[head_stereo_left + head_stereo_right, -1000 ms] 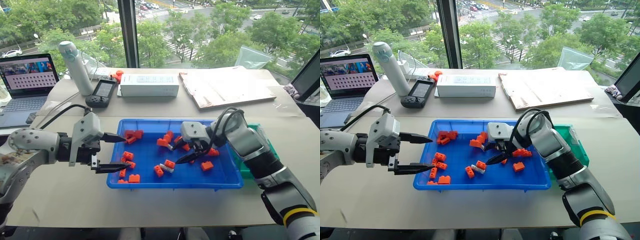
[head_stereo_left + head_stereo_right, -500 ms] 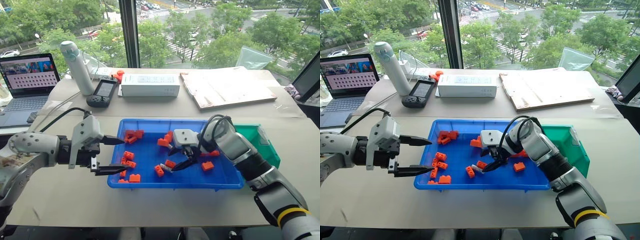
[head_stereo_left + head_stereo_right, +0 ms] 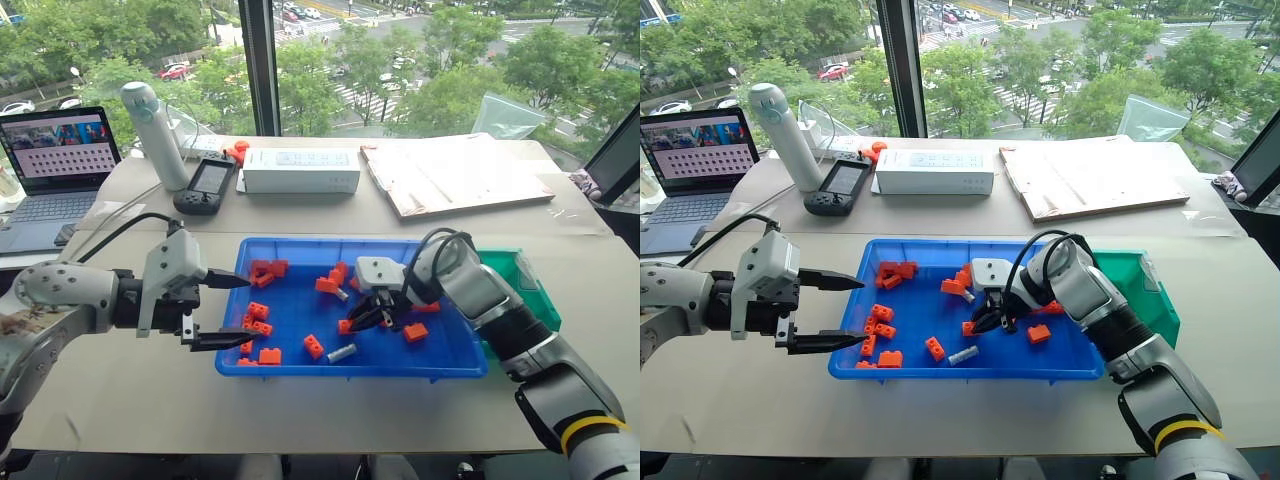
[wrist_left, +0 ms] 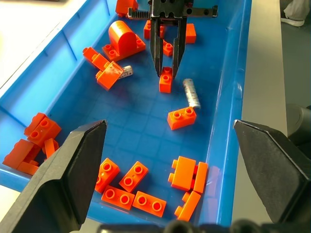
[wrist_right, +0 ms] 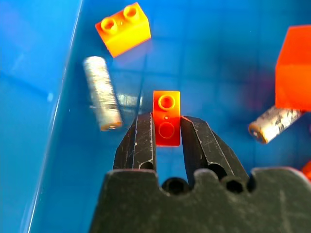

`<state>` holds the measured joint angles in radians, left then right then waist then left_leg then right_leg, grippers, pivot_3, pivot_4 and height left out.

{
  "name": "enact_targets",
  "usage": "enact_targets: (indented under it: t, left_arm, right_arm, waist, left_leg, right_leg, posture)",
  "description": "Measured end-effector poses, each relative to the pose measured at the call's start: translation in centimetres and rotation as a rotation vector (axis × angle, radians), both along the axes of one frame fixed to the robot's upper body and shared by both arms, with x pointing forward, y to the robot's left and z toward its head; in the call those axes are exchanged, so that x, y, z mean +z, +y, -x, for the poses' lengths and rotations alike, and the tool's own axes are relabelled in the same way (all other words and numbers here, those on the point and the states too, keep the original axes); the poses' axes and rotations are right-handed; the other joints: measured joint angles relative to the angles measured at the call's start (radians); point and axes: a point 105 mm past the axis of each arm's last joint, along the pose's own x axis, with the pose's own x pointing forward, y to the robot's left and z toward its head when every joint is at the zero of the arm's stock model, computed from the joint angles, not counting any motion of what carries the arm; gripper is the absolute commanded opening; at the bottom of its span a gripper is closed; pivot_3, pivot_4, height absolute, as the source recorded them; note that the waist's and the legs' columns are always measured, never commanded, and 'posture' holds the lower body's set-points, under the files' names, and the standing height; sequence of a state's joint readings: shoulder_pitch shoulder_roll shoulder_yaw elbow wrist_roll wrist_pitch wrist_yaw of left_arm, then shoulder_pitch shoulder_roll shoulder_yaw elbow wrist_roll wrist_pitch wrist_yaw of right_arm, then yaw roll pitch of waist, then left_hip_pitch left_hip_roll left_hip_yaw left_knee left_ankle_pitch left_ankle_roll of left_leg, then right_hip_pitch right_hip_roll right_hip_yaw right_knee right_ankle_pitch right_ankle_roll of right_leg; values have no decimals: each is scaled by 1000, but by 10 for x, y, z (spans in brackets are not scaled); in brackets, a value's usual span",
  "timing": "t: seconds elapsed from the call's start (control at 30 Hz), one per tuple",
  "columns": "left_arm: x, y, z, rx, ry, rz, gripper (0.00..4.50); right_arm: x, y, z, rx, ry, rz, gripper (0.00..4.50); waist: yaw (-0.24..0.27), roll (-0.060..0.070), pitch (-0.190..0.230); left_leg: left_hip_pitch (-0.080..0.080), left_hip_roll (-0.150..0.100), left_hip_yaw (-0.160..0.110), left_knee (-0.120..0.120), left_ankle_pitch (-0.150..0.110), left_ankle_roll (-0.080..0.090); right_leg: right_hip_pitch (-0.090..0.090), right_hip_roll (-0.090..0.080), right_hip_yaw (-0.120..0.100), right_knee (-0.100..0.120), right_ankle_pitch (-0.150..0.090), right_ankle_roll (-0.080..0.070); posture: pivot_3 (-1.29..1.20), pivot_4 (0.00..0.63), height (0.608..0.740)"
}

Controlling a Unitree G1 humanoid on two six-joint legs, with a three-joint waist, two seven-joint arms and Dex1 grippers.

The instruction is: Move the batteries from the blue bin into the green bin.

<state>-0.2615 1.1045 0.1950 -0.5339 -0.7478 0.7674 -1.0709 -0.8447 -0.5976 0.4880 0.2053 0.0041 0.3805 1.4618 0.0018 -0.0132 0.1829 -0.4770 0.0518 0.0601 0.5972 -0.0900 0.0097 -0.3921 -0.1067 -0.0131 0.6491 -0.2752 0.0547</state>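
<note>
At the left of the head view I see my left gripper [image 3: 232, 309] with fingers spread wide at the blue bin's [image 3: 436, 361] left rim, holding nothing. Mid-frame, one battery [image 3: 342, 352] lies loose near the bin's front wall, another [image 3: 342, 295] further up. My right gripper [image 5: 167, 133] is clamped on an orange brick [image 5: 166, 117], not a battery. At the right edge sits the green bin [image 3: 530, 285].

- No text, brand or number can be read anywhere.
- The white box [image 3: 300, 170] carries faint marks (too small to make out).
- The laptop screen [image 3: 60, 145] shows unreadable rows.
</note>
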Motion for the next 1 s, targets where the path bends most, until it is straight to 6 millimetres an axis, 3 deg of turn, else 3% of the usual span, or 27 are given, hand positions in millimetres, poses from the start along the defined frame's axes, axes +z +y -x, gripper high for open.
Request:
enact_targets:
  t: [0.13, 0.27, 0.33, 0.53, 0.73, 1.0]
  left_arm:
    - [0, 0, 0, 0, 0, 0, 4500]
    - [1, -1, -1, -4, -7, 0, 4500]
    - [2, -2, -1, -9, -9, -1, 4500]
    - [3, -4, -1, -18, -13, 0, 4500]
    - [3, -4, -1, -19, -12, 1, 4500]
    - [-6, -4, 6, -15, 44, 8, 4500]
  right_arm:
    - [6, -19, -6, -56, -21, 14, 431]
    - [19, -47, -26, -165, -98, 45, 431]
    - [26, -53, -34, -196, -144, 46, 1438]
    - [35, -53, -34, -167, -176, 29, 3347]
    - [41, -33, 5, 43, -96, -15, 3347]
    - [23, -14, 28, 193, -42, 17, 3347]
  waist:
    - [1, 0, 0]
    - [-1, 0, 0]
    - [-2, 0, 0]
    - [-4, 0, 0]
    - [-1, 0, 0]
    - [-4, 0, 0]
  left_leg:
    - [0, 0, 0, 0, 0, 0]
    - [0, 0, 0, 0, 0, 0]
    - [0, 0, 0, 0, 0, 0]
    - [0, 0, 0, -1, 0, 1]
    - [0, 0, 0, 0, 0, 0]
    - [0, 0, 0, 0, 0, 0]
  right_leg:
    - [0, 0, 0, 0, 0, 0]
    - [-1, 0, 0, 0, 0, 0]
    - [1, 0, 0, 0, 0, 0]
    - [2, 0, 1, 0, 0, 0]
    - [3, 0, 0, 0, 0, 0]
    - [1, 0, 1, 0, 0, 0]
  posture:
    - [0, 150, 740]
    - [0, 150, 740]
    - [0, 150, 740]
    - [0, 150, 740]
    - [0, 150, 740]
    - [0, 150, 740]
